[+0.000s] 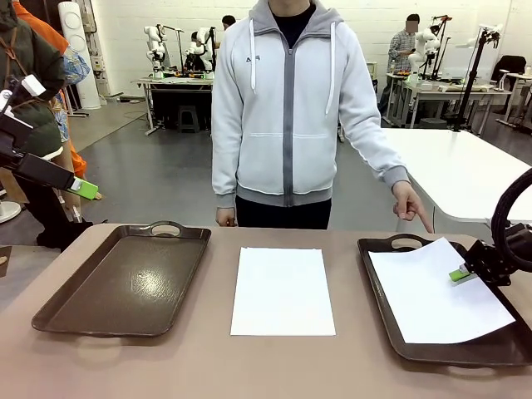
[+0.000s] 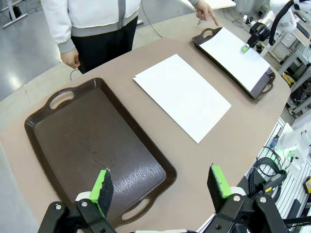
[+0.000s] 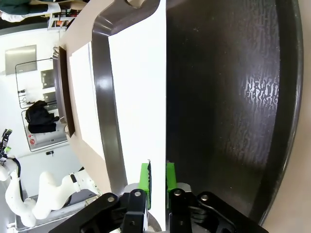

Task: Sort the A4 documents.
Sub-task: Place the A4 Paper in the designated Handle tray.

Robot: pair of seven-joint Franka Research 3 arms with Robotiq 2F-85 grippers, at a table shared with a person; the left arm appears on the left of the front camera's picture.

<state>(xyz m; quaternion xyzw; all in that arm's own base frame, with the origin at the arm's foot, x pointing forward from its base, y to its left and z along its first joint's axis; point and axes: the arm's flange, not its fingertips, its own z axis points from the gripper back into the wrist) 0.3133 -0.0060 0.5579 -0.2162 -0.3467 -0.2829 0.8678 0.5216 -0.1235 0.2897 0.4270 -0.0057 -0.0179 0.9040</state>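
Desk (image 1: 274, 366) is brown, in a big robot lab, one A4 sheet (image 1: 283, 291) flat between left tray (image 1: 125, 283) and right tray (image 1: 374, 287), second sheet (image 1: 432, 295) inside the latter with the right end effector (image 3: 157, 174) at its edge, pads barely apart, can't tell if gripping, left end effector (image 2: 160, 184) wide open, raised by the left tray.

From here I read the sheet (image 1: 283, 291) as smooth matt paper, the 9 o'clock tray (image 1: 125, 283) and 3 o'clock tray (image 3: 223, 97) as glossy, finely pebbled plastic, the tabletop (image 1: 208, 357) as matt.
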